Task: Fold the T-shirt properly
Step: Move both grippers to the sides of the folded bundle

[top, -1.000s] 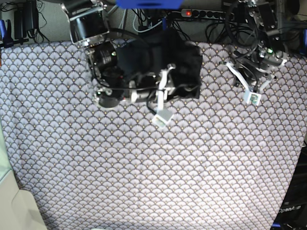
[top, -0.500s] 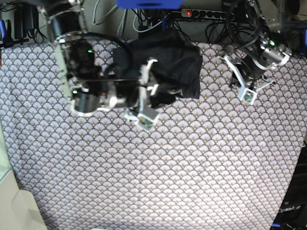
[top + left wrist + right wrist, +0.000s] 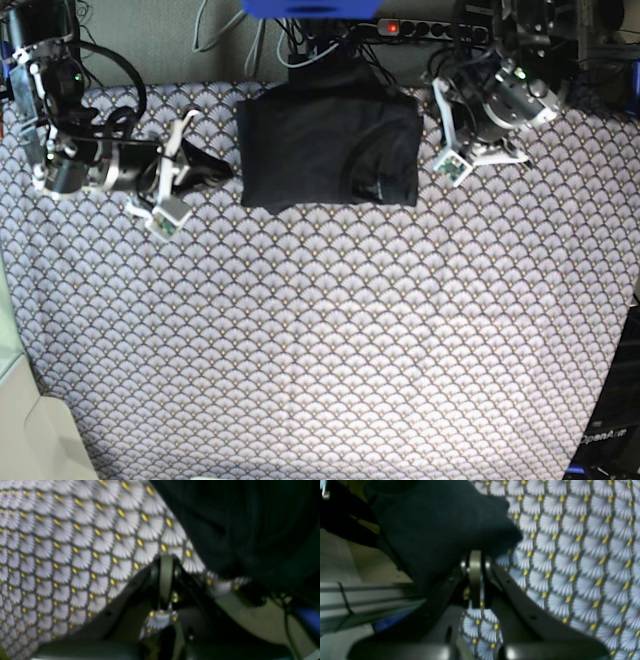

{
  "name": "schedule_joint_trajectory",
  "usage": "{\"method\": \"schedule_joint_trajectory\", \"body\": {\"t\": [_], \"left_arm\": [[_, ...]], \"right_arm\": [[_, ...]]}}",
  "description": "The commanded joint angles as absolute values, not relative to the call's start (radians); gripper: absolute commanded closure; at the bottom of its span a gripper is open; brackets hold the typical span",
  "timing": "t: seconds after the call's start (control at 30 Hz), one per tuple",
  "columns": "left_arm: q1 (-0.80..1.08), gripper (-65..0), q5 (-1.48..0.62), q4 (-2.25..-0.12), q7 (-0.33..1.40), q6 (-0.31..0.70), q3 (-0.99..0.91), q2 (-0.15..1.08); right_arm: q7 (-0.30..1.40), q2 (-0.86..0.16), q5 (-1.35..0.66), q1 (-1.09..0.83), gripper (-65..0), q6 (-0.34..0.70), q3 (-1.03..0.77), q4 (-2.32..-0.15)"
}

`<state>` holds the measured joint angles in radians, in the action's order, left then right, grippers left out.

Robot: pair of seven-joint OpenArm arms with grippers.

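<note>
T-shirt [image 3: 328, 143] folded flat on patterned counter [image 3: 340, 340]. Left jaws and right jaws pressed together, empty, either side.

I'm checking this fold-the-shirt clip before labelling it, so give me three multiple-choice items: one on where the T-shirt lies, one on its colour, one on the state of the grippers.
1. Where does the T-shirt lie on the patterned tablecloth?
A. at the far edge, between the two arms
B. in the near left corner
C. hanging off the right side

2. What colour is the T-shirt?
A. white
B. black
C. red

3. How do the right gripper and the left gripper stand?
A. both shut, holding nothing
B. both pinching the shirt
C. both wide open

Answers: 1 A, the base view shows it folded into a compact block at the top middle of the cloth, an arm on each side. 2 B, it is plain dark fabric in every view. 3 A, both wrist views show fingers pressed together with no fabric between them, each beside the shirt.
</note>
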<state>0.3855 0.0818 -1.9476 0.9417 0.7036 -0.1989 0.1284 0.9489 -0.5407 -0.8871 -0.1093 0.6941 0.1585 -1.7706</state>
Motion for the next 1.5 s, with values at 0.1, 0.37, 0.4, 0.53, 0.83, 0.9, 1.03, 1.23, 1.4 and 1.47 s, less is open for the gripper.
{"method": "schedule_joint_trajectory", "body": {"t": [0.1,0.37,0.4,0.53,0.83,0.9,1.03,1.23,1.4,1.47], "left_arm": [[0.414,-0.4,0.081,-1.965,0.929,0.698,-0.166,0.202],[0.403,-0.4,0.088,-1.956,0.931,0.698,-0.028,0.216],[0.401,-0.4,0.088,-1.946,0.931,0.698,-0.01,0.214],[0.348,-0.4,0.09,-1.859,0.949,0.698,0.064,0.214],[0.245,-0.4,0.09,-1.787,0.969,0.698,0.056,0.157],[0.214,-0.4,0.09,-1.787,0.97,0.698,0.048,0.125],[0.142,-0.4,0.09,-1.755,0.97,0.698,0.051,0.085],[-0.008,-0.4,0.09,-1.584,0.96,0.698,0.048,0.004],[-0.176,-0.4,0.087,-1.423,0.941,0.698,0.022,-0.059],[-0.222,-0.4,0.088,-1.382,0.909,0.698,-0.019,-0.096]], "right_arm": [[0.892,-0.55,-0.909,-0.125,0.0,0.698,0.151,-1.73],[0.865,-0.529,-0.909,-0.134,0.0,0.698,0.157,-1.713],[0.865,-0.529,-0.909,-0.134,0.0,0.698,0.157,-1.713],[0.865,-0.527,-0.909,-0.134,0.0,0.698,0.157,-1.713],[0.862,-0.529,-0.909,-0.156,0.0,0.698,0.157,-1.713],[0.862,-0.529,-0.909,-0.159,0.0,0.698,0.157,-1.713],[0.858,-0.529,-0.909,-0.183,0.0,0.698,0.157,-1.713],[0.857,-0.527,-0.909,-0.223,0.0,0.698,0.157,-1.716],[0.857,-0.529,-0.909,-0.262,0.0,0.698,0.159,-1.719],[0.857,-0.529,-0.909,-0.275,0.0,0.698,0.157,-1.721]]}}
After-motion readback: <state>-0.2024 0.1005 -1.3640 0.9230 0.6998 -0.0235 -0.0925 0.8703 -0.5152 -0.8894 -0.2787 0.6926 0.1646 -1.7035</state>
